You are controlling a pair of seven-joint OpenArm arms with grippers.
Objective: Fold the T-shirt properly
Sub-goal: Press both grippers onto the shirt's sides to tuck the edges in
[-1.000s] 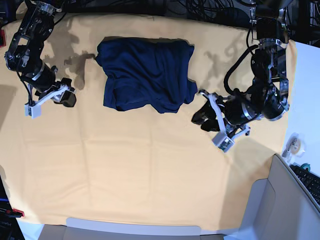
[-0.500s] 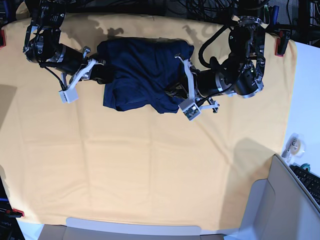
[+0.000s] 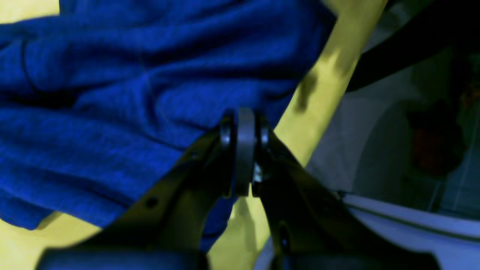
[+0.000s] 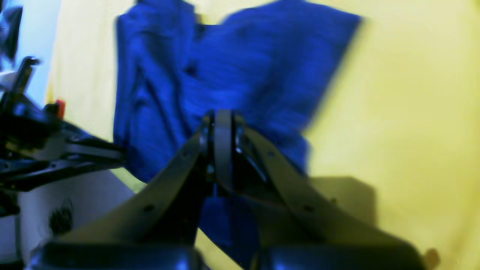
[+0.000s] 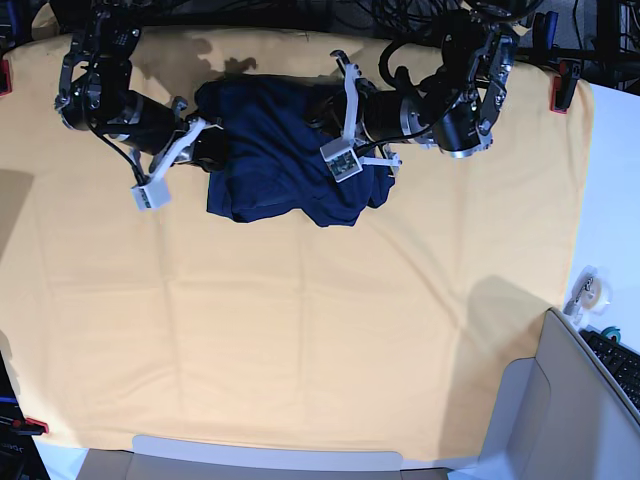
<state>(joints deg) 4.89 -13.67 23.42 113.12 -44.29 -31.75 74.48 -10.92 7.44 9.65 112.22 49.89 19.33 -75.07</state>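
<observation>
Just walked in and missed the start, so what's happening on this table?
A two-armed robot is working on a dark navy T-shirt lying bunched on a yellow-orange table cloth. The left pincer is shut at the shirt's edge on one side, and the right pincer is shut at the opposite side. The shirt is not yet neatly folded.

Base view: bright, even overhead light; arm shadows fall soft-edged on the yellow-orange table cloth (image 5: 300, 330), with a darker patch at its left edge. Fisheye bowing at the corners. T-shirt (image 5: 280, 150) reads near black, folds barely resolved. Both wrist views: oversaturated blue and yellow, soft focus throughout, motion smear along the fabric edges, near gripper parts dark and blurred.
</observation>
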